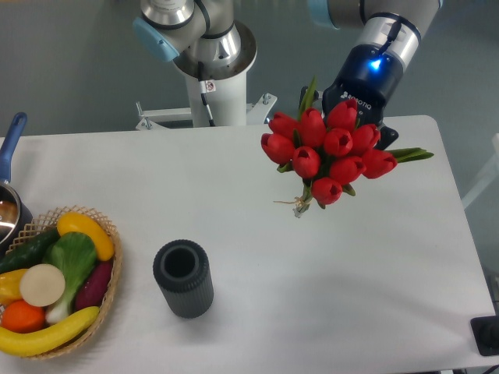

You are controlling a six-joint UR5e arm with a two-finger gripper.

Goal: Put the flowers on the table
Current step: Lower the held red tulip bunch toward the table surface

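Note:
The flowers (327, 152) are a bunch of red tulips with green leaves, their stems tied with pale string. They hang in the air over the right rear part of the white table (312, 288), blooms towards the camera and tied stem ends pointing down. My gripper (365, 117) is right behind the blooms and holds the bunch. Its fingers are mostly hidden by the tulips; only a dark finger edge (387, 134) shows at the right.
A dark ribbed cylindrical vase (183, 278) stands upright at the front centre-left. A wicker basket of vegetables (54, 284) sits at the front left, with a pot with a blue handle (9, 183) behind it. The robot base (210, 70) stands beyond the table's rear edge.

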